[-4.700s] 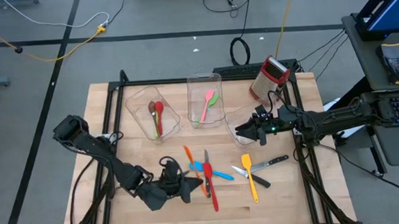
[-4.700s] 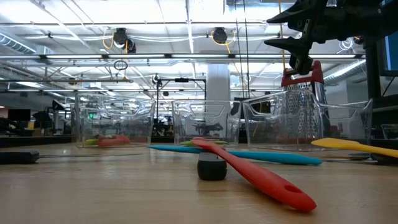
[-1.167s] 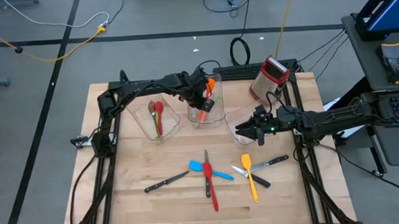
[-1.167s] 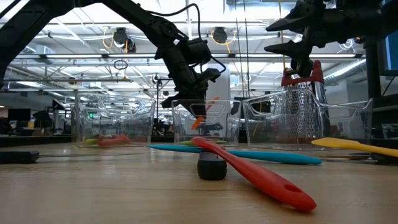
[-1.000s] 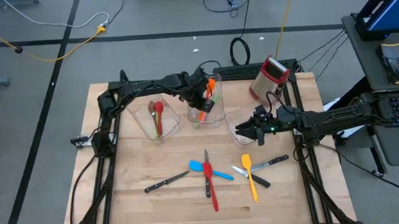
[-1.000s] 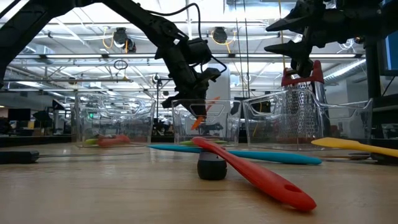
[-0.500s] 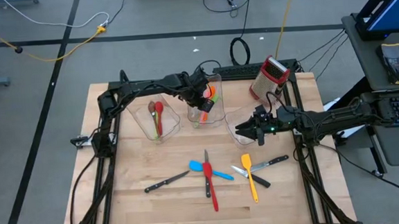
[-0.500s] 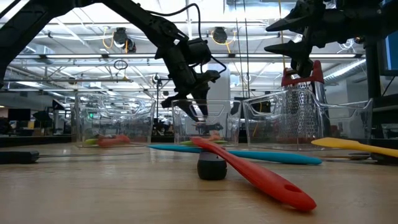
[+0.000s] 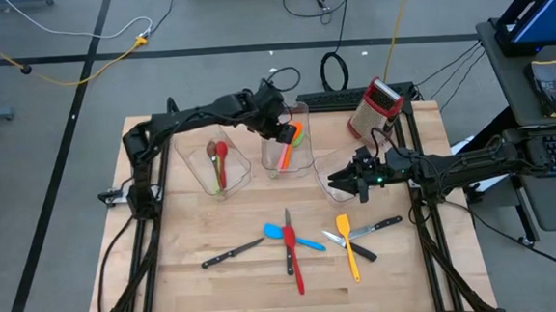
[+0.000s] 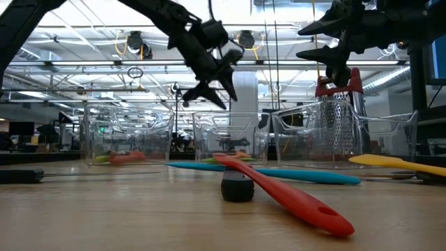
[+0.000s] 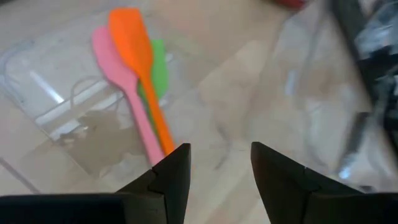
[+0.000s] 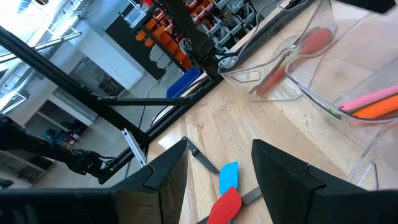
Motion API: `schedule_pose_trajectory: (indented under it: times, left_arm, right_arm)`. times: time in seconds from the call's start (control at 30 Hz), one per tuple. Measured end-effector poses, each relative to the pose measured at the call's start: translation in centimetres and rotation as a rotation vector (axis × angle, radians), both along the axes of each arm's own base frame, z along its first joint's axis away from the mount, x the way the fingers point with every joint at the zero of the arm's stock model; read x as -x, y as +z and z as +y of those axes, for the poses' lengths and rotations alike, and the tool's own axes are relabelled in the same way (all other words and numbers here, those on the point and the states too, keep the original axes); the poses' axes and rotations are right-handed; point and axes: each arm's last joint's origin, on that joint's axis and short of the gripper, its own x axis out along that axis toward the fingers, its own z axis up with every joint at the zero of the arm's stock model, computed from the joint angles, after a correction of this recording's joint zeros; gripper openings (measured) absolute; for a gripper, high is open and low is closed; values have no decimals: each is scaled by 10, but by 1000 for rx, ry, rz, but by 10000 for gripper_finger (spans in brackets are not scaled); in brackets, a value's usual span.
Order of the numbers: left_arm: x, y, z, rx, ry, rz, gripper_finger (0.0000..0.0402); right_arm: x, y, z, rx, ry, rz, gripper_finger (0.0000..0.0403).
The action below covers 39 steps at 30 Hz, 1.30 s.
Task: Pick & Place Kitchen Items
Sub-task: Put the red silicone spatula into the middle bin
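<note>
— High view: why did we find the left gripper [image 9: 278, 127] above the middle bin [image 9: 288, 161]?
— Its fingers had let go; the orange spatula [image 11: 138, 68] lay inside, on the pink one [image 11: 123, 87].
— The right gripper [image 9: 344, 183]?
— Parted, seemingly empty, waiting near the grater [image 9: 375, 107].

We're straight above the whole table [image 9: 218, 276], then down at tabletop level looking across into the room, left wrist close over the middle bin [image 11: 56, 118], right wrist farther back, both catching its orange spatula [image 11: 140, 81].
</note>
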Motion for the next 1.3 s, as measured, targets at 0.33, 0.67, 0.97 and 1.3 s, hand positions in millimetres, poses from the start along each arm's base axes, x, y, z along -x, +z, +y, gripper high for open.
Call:
schedule_pose_trajectory:
  times: [0.33,0.67,0.97,1.3]
  left_arm:
    - [12,63,-50,-58,-96,-148,173]
    - [9,90,-149,40,-221,-207,172]
    - [13,80,-246,150,-61,-141,172]
    - [19,68,-294,178,66,-110,172]
  right_arm:
    - [0,1,0,-2,0,-14,171]
    - [0,1,0,-36,-1,-13,171]
    - [0,1,0,-29,0,-9,171]
    - [0,0,0,-25,-2,-4,171]
